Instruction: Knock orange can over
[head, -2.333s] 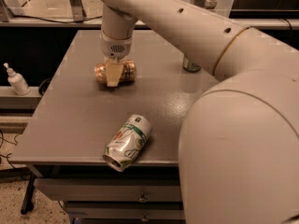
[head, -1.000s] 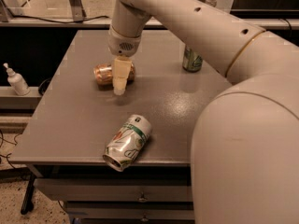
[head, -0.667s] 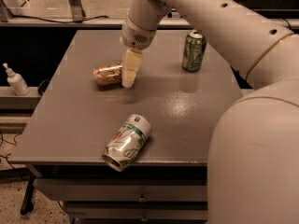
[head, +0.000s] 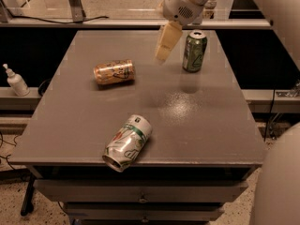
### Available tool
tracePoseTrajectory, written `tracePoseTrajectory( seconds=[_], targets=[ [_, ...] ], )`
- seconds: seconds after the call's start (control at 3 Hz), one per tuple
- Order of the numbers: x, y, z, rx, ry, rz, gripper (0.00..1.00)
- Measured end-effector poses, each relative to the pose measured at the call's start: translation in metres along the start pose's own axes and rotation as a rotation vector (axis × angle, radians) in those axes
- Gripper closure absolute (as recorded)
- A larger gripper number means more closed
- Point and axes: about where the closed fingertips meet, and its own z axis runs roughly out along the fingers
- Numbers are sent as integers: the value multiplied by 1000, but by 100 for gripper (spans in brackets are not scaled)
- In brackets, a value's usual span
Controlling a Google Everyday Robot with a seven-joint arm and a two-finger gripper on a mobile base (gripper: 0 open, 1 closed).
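Camera view is showing my gripper (head: 162, 55) hanging in the air over the far part of the grey table (head: 206, 125). Its pale fingers are pointing down and slightly left, wide open though overlapping in this view and gripping nothing. The orange can (head: 114, 72) is lying on its side on the left half of the tabletop, its long axis running roughly left to right and its dark scribbled lettering facing up. It is sitting well apart from my gripper, down and to the left of the fingertips. Just to the right of my gripper a green can (head: 194, 50) is standing upright with its silver top showing, near the fingers but not touching them. At the near side a white can with green and red markings (head: 127, 142) is lying dented on its side, one end reaching the table's front edge. Off the table, on a low ledge at the left, a white pump bottle (head: 16, 81) is standing. My arm (head: 185, 3) is coming in from the upper right.
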Motion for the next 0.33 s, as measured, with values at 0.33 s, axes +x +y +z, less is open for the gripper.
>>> tracePoseTrajectory(
  seconds=[0.33],
  targets=[
    [2,-1,-4,7,-3,4,0]
  ],
)
